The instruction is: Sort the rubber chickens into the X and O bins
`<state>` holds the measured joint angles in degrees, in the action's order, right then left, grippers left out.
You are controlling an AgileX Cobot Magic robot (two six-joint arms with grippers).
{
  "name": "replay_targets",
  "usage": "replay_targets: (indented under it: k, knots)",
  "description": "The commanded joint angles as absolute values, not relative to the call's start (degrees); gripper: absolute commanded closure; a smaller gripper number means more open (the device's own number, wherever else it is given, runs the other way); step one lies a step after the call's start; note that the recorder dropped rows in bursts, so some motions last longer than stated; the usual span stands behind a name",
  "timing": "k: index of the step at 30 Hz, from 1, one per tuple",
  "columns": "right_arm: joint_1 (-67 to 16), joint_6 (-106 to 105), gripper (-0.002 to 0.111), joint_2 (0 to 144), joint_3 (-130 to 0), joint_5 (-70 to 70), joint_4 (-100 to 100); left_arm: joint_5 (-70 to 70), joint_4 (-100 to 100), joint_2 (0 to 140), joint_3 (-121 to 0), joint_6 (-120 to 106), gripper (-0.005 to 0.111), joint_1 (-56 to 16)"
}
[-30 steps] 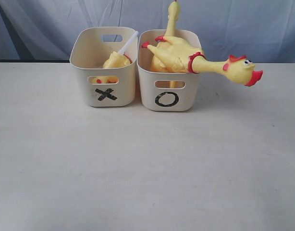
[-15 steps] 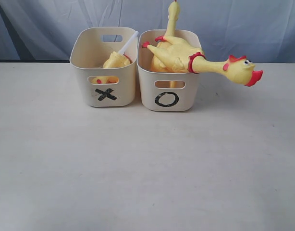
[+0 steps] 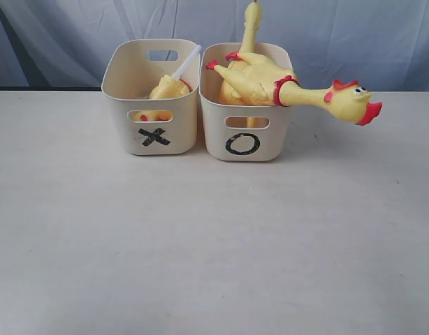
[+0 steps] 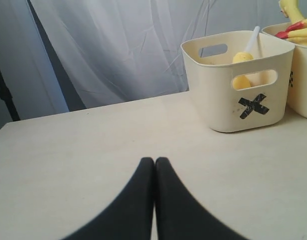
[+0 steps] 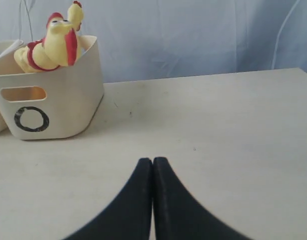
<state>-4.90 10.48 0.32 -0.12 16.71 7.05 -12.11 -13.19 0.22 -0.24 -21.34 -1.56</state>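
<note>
Sorting looks done: at upper centre, chicken pieces (image 3: 169, 88) fill the X bin (image 3: 150, 132), whole chickens (image 3: 260, 80) the O bin (image 3: 244, 143); left gripper (image 4: 154, 162) and right gripper (image 5: 152, 161) sit closed, empty.

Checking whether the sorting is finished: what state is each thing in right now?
X bin: upright, holds a chicken piece.
chicken piece: inside the X bin, its white tube poking up.
O bin: upright, holds two chickens.
lying chicken: across the O bin, head hanging out over the rim.
standing chicken: in the O bin, sticking up at the back.
left gripper: shut, empty.
right gripper: shut, empty.
</note>
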Motion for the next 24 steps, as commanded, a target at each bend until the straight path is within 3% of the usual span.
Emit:
replay_targets:
  k: [1,24]
  knots:
    - [-4.7,5.4,0.108,0.0,0.0,15.7,7.2,-12.0,-13.4,0.0,0.0,-19.9,0.107,-1.8]
    - [-4.7,0.0,0.108,0.0,0.0,16.3,7.4,-12.0,-13.4,0.0,0.0,-12.8,0.107,-1.8]
